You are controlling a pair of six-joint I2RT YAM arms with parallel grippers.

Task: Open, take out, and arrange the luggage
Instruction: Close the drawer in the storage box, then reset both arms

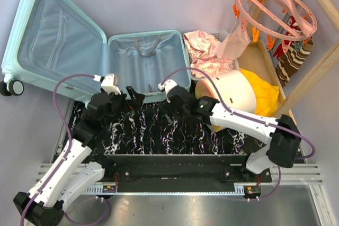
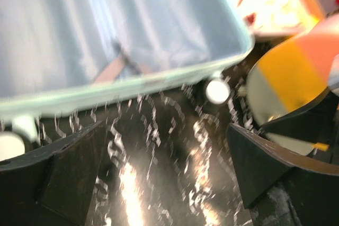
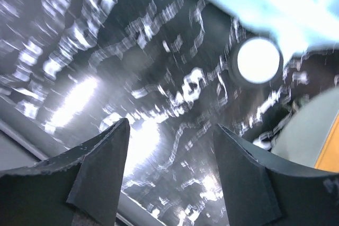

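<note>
Just below the open luggage (image 1: 143,62) at centre frame, both arms lean over the worktop (image 1: 137,130); left fingers (image 2: 69,168) spread wide, right fingers (image 3: 100,162) parted, both empty.

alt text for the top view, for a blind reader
Open, empty mint suitcase at the far edge of a black marbled table, left gripper and right gripper open before it. Pink clothes, a cream cylinder, yellow cloth and a pink peg hanger are to its right.

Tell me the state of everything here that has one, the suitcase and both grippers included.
Pale mint-blue hard-shell suitcase: wide open, nothing loose visible inside.
Left gripper: open, empty.
Right gripper: open, empty.
Pink floral cloth: crumpled beside the suitcase.
Yellow cloth: bunched up.
</note>
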